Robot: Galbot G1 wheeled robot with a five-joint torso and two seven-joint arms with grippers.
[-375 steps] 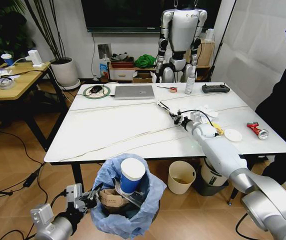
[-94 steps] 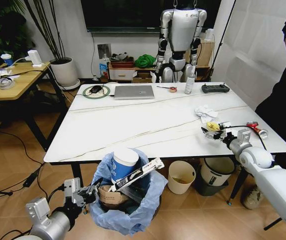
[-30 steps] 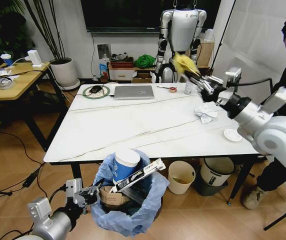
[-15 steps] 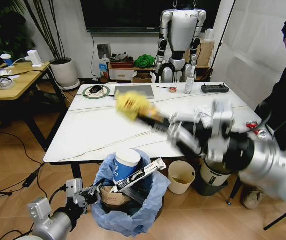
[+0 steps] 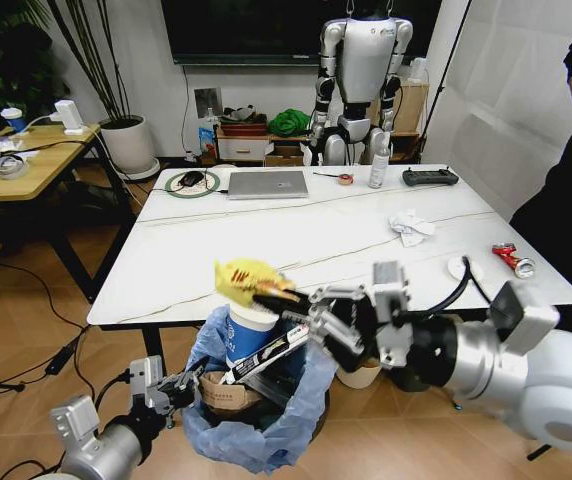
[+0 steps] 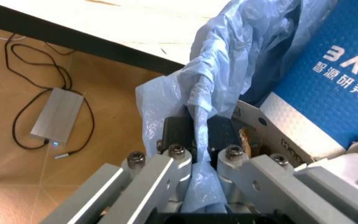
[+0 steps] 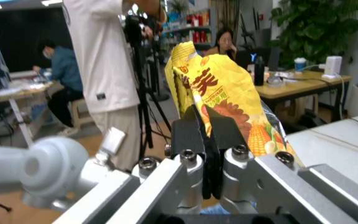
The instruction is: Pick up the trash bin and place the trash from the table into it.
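Head view: right hand [image 5: 271, 297] pinches a yellow snack packet [image 5: 246, 277] above the trash bin [image 5: 256, 405].

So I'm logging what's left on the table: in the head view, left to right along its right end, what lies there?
Crumpled white tissue → white lid → red drink can.

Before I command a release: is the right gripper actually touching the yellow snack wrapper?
Touching. In the right wrist view the right gripper is shut on the yellow snack wrapper, whose lower edge is pinched between the two fingers.
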